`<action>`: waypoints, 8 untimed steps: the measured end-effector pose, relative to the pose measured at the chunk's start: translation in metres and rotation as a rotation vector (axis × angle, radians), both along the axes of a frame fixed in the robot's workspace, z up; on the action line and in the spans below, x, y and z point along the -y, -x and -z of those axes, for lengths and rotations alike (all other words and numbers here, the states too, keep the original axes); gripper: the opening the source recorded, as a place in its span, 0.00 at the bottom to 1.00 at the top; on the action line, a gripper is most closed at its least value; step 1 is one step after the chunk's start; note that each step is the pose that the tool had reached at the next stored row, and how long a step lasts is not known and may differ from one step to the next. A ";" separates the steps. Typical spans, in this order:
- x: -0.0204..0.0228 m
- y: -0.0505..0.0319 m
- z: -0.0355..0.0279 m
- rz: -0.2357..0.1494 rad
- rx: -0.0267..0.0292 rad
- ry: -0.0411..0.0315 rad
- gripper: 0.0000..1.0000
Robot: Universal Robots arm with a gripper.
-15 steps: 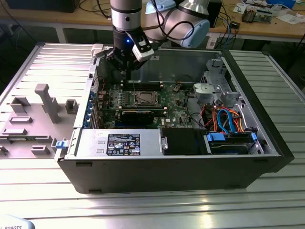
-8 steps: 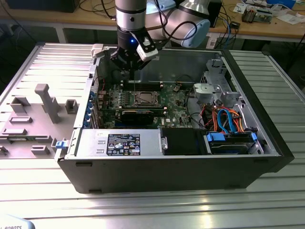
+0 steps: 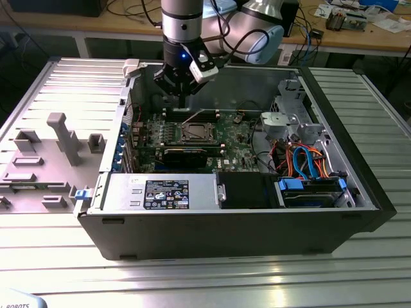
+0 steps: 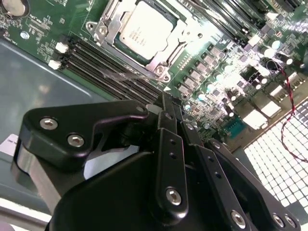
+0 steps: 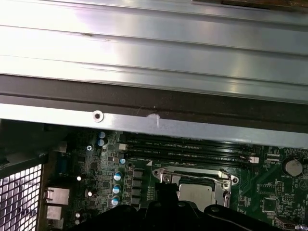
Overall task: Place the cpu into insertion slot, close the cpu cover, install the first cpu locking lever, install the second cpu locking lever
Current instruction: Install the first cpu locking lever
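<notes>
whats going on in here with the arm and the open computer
A robot arm's gripper hangs shut and empty over the motherboard inside an open computer case, close to the processor area. The cpu is already seated on the board, with the cpu cover lying down around its edges. Whether the locking levers are latched can't be told.

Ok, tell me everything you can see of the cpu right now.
The cpu is a small, flat, square chip with a dull silver-grey metal top that carries faint print. It lies flat, level with the green board. The silvery cpu cover frames its edges, leaving the top bare through the window. Nothing grips it: the hand is apart from it and not touching.
</notes>
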State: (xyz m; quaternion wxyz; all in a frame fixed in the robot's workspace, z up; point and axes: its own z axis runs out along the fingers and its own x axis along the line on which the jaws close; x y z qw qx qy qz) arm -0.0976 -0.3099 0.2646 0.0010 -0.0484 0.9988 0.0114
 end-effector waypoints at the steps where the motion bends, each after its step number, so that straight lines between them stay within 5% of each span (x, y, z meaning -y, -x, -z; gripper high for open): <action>1: 0.0000 -0.0010 0.0006 0.002 -0.0001 0.0002 0.11; 6: 0.0001 -0.0065 0.0093 0.051 0.0011 -0.0023 0.11; 8: 0.0000 -0.0067 0.0095 0.062 0.0116 -0.0026 0.11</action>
